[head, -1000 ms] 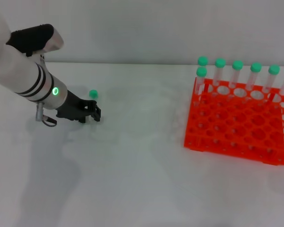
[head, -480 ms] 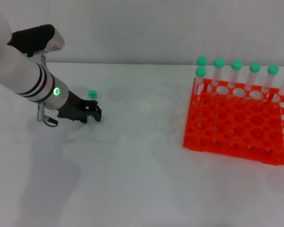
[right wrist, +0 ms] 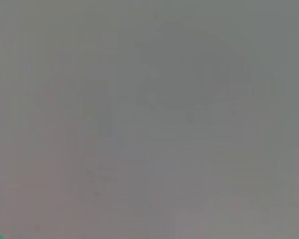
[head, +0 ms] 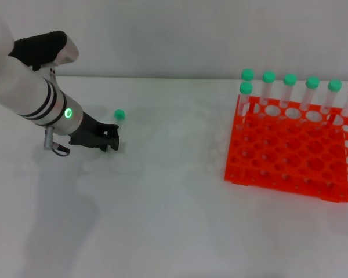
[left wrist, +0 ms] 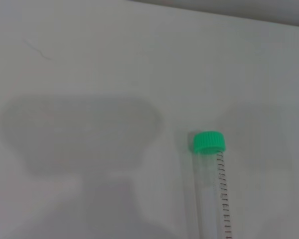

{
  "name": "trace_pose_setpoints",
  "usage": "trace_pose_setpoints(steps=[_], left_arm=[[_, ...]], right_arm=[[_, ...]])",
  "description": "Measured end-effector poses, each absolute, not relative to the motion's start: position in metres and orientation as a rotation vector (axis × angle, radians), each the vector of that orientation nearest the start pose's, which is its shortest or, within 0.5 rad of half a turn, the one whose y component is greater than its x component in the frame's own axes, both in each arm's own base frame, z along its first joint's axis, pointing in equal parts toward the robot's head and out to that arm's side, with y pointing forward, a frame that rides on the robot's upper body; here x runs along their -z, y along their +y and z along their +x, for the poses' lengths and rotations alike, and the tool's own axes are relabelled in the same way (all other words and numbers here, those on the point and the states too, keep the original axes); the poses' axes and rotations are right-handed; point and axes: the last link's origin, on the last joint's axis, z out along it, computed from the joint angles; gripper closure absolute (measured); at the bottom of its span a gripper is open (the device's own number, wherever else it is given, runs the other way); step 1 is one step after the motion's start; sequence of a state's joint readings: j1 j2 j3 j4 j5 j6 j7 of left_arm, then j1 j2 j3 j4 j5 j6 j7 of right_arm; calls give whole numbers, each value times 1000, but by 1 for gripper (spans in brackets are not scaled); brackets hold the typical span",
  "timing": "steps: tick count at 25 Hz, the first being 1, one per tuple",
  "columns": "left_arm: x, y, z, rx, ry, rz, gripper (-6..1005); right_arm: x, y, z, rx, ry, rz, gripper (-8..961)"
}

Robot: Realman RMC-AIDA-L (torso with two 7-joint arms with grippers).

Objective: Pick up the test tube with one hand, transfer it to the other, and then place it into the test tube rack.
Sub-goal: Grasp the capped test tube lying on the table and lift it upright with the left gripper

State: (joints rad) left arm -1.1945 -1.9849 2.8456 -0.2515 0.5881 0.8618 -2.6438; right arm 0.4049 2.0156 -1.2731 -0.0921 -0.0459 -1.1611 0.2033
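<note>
Your left claw sits low over the white table, toward its left side and nearer the far edge than the near one. From the head view you cannot tell how wide its black fingers stand, and the left wrist view shows no fingers at all. Between the claw's fingers lies one test tube; from the head you see mainly its green cap, a little apart from the claw toward the far edge. The left wrist view shows that same tube lying flat on the table, clear body with printed scale marks, cap at one end, nothing gripping it.

Well apart, by the table's right edge, stands one orange rack with its grid of round holes. You can count seven green-capped tubes upright along its far side, the last one at the picture's right edge.

Your right claw does not show in any view; its wrist camera gives only a blank grey field.
</note>
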Motion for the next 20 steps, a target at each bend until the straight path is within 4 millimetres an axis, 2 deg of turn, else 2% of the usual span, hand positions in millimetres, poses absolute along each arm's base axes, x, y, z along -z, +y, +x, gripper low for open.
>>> trace_pose_setpoints(steps=[3,9,15,16,20], left_arm=[[17,457,-239,-145,-1621,-1961,810],[16,462,-237,-111,-1581,-1969,810],[16,478,-223,79,-1466,-2007,810],[15,488,-211,260,-1351,-2035,810],[13,494,-208,446,-1250,-1989,810]], right_arm=[[-57,326,380,-570,515,-1426,117],[-57,326,380,-570,515,-1426,117],[-62,326,383,-575,528,-1386,117],[-63,325,384,-576,532,-1376,117],[-64,322,387,-586,551,-1358,118]])
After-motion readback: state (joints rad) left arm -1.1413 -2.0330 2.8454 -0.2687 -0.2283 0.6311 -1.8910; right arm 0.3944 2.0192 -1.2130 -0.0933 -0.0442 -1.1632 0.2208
